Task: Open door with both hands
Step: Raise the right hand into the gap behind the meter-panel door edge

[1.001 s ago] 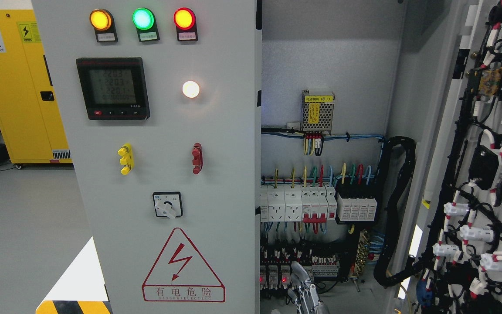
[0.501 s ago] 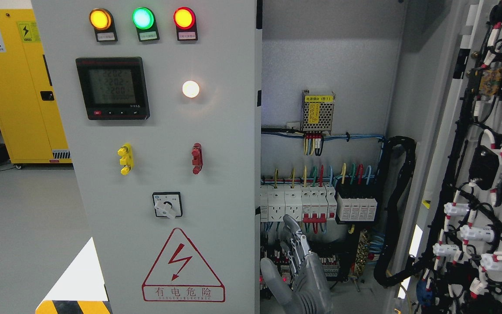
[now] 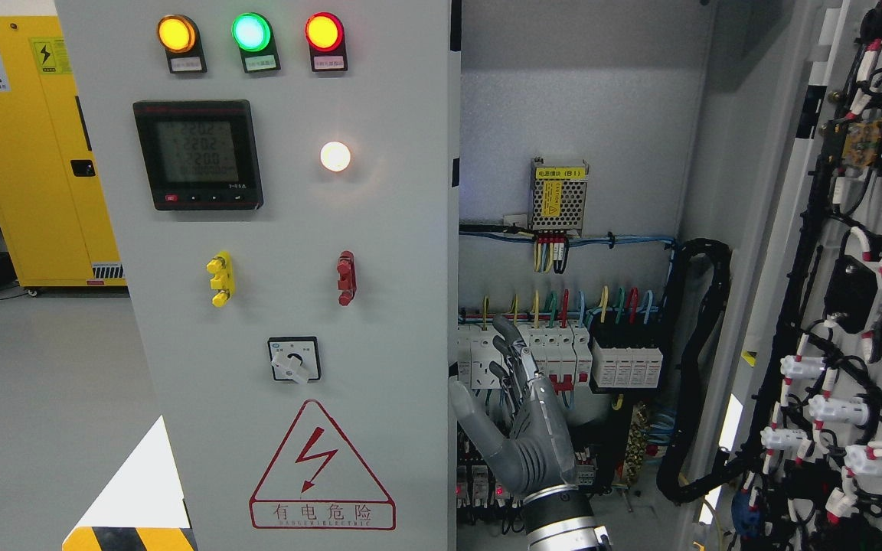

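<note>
Right hand (image 3: 525, 428) is up inside the cabinet opening, back of the hand facing me, wrist coming in at the bottom edge a bit right of centre. It's wide open: fingers (image 3: 508, 337) stretched straight up, thumb (image 3: 472, 417) splayed out to the left, holding nothing. The fingertips overlap the row of white breakers (image 3: 556, 356) behind them, but I can't tell from this angle whether they touch or just hang in front.

Left door (image 3: 395, 321) is the big grey panel with the lamps, and its free edge runs just left of the thumb. They're near each other, and I can't see clear contact. The rotary switch (image 3: 294, 360) and the red warning triangle (image 3: 321, 467) sit further left on that panel.

Right door (image 3: 789, 199) is swung wide open, well off to the right of the hand, wiring side facing me. Between the hand and that door there's the black cable conduit (image 3: 705, 344). Above the fingers the back wall is mostly bare up to the small power supply (image 3: 558, 197).
</note>
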Tool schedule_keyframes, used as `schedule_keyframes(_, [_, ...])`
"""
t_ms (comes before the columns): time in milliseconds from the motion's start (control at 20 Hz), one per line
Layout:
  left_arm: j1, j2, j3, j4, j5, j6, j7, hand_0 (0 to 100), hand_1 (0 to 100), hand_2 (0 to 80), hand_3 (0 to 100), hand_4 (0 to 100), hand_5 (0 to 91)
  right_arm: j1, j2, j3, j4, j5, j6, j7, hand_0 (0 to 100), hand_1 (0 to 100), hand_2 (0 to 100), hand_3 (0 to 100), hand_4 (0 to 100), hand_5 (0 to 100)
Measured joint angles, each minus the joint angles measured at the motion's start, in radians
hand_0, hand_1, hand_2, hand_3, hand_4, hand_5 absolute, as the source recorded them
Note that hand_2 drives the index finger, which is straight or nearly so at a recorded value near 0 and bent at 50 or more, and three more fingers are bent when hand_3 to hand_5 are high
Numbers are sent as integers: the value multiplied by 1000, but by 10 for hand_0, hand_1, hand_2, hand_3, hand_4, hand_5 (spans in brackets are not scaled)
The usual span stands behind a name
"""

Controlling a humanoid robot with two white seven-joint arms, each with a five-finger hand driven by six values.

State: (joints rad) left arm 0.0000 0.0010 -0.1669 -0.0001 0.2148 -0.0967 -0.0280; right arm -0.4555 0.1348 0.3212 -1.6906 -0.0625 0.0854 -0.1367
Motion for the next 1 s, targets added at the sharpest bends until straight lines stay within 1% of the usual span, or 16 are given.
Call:
schedule_keyframes(250, [0, 1, -1, 0, 0, 0, 0, 120, 556, 0, 0, 0, 0, -55, 3, -7, 50, -6, 13, 11, 0, 500, 40, 0, 0, 0])
schedule_keyframes(551, [0, 22, -1, 0, 0, 0, 0, 120, 556, 0, 0, 0, 0, -108, 5, -10, 94, -59, 15, 15, 0, 500, 40, 0, 0, 0])
schedule_keyframes(601, [0, 24, -1, 0, 0, 0, 0, 120, 556, 0, 0, 0, 0, -114, 6, -10, 100, -66, 15, 23, 0, 500, 40, 0, 0, 0])
schedule_keyframes(801, [0, 31, -2, 0, -1, 0, 0, 120, 556, 0, 0, 0, 0, -140, 7, -14, 124, -82, 15, 90, 0, 500, 40, 0, 0, 0])
schedule_keyframes(1001, [0, 35, -2, 0, -1, 4, 0, 120, 556, 0, 0, 0, 0, -158, 8, -21, 145, -92, 15, 121, 0, 500, 40, 0, 0, 0])
